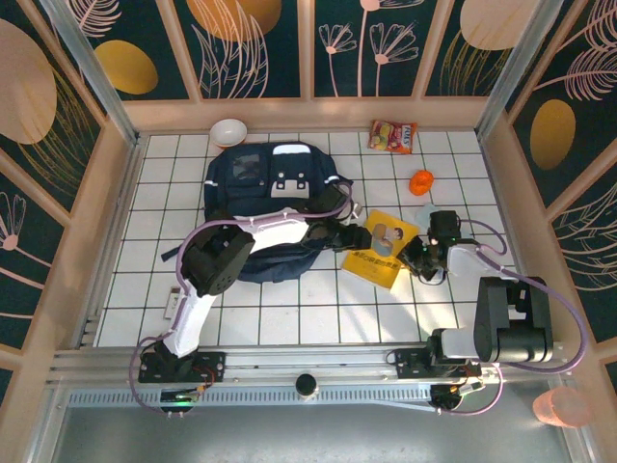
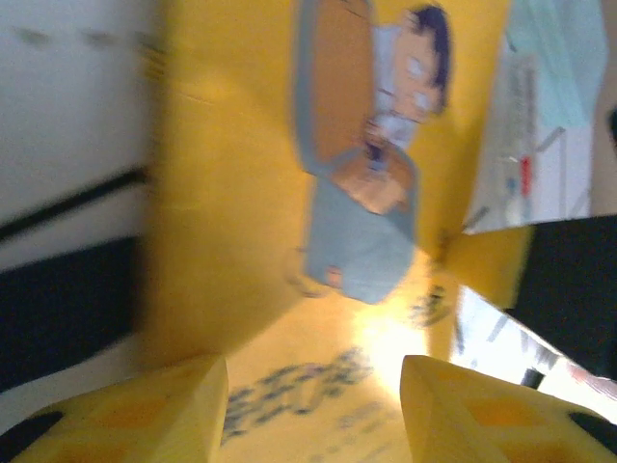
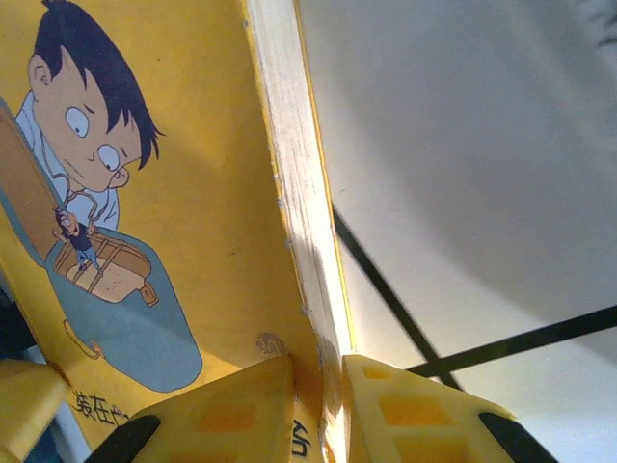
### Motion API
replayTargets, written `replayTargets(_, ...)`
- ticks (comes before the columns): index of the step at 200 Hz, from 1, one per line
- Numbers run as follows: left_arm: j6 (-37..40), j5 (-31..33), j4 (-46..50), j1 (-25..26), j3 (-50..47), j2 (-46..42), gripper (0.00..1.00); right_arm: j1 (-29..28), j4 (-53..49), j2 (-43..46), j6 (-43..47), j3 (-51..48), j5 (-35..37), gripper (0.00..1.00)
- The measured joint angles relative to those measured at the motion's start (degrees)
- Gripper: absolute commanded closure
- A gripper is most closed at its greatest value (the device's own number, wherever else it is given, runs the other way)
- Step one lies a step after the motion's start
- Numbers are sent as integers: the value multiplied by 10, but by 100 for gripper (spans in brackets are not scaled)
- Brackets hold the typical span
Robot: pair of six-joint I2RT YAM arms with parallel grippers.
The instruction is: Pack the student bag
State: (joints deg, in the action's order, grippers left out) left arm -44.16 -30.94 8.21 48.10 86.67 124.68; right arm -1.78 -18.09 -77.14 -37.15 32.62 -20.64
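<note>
Right end effector [image 3: 318,374] pinches book [image 3: 193,241] edge | book beside student bag [image 1: 275,174]

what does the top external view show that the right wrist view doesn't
Top external adds the student bag, a white bowl, a snack packet and a small orange object. Right wrist adds the close detail: the right fingers pinching the edge of the yellow picture book, with its page block visible. Both share that book with its cartoon boy and the white gridded table.
</note>
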Motion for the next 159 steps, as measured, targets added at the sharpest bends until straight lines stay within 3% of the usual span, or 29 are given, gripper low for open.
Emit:
replayTargets(54,-22,-39,-31,36,16,-14,49,-6,18,3,-10,-13,-24,81)
replayTargets(69,7,-13,-8,33,16,-25,44,-6,18,3,-10,-13,-23,81)
replayTargets(121,78,124,58,1,13,-47,41,-6,16,2,-9,-12,-21,81)
replayTargets(159,108,165,81,-17,7,-39,42,-6,17,2,-9,-12,-21,81)
